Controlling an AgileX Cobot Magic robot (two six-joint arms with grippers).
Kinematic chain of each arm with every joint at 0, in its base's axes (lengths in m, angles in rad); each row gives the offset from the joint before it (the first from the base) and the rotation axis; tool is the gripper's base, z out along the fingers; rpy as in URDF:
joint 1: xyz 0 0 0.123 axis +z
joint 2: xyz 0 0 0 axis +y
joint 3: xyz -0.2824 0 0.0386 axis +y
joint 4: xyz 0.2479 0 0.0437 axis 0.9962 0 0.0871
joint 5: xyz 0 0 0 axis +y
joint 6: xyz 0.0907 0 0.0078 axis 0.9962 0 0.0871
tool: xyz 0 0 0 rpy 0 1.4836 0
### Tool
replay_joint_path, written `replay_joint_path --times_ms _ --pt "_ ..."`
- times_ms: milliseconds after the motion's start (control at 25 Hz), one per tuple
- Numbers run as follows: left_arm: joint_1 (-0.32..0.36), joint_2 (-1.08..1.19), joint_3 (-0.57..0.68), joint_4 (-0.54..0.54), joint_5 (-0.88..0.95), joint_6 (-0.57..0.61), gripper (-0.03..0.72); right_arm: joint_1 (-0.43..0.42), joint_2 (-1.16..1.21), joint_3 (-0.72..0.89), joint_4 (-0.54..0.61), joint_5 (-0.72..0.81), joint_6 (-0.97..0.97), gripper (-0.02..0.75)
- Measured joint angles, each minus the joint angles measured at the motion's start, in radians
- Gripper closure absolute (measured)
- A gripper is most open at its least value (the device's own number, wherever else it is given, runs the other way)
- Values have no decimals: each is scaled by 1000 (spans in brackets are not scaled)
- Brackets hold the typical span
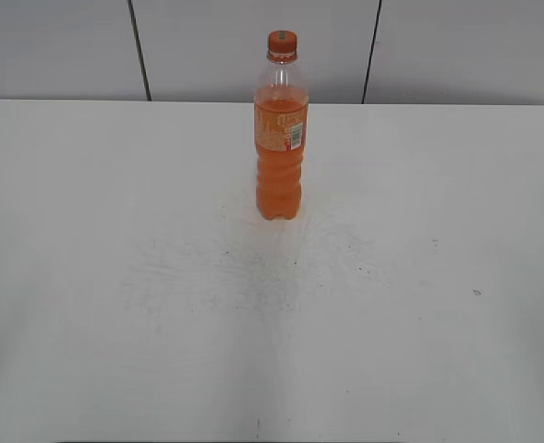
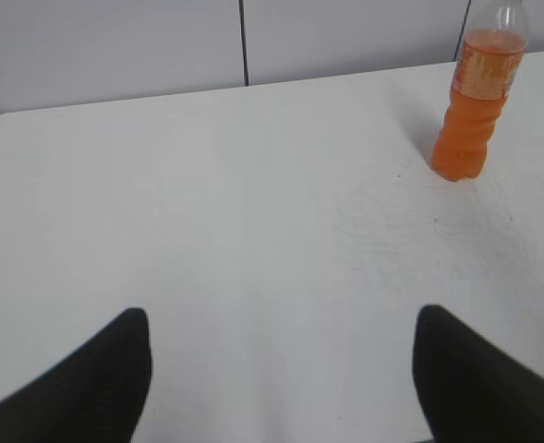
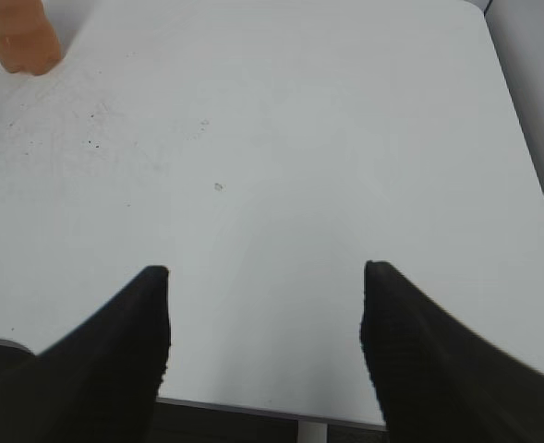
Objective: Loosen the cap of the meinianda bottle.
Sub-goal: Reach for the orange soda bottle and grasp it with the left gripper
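Note:
The meinianda bottle [image 1: 279,148] stands upright near the far middle of the white table, full of orange drink, with its orange label facing me. Its small orange cap [image 1: 282,42] sits on top. In the left wrist view the bottle [image 2: 475,101] is at the upper right, its cap cut off by the frame edge. In the right wrist view only the bottle's base [image 3: 20,37] shows at the top left. My left gripper [image 2: 281,323] is open and empty over the near left of the table. My right gripper [image 3: 264,277] is open and empty near the table's front edge. Neither gripper shows in the exterior view.
The white table [image 1: 114,277] has dark specks and scuffs in front of the bottle. A grey panelled wall [image 1: 59,46] runs behind its far edge. The table's right edge [image 3: 521,138] and front edge show in the right wrist view.

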Motion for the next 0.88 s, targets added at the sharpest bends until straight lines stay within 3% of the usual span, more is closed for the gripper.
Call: replay_joint_path --times_ms 880 --pt "0 0 0 0 0 0 155 0 0 0 0 0 0 247"
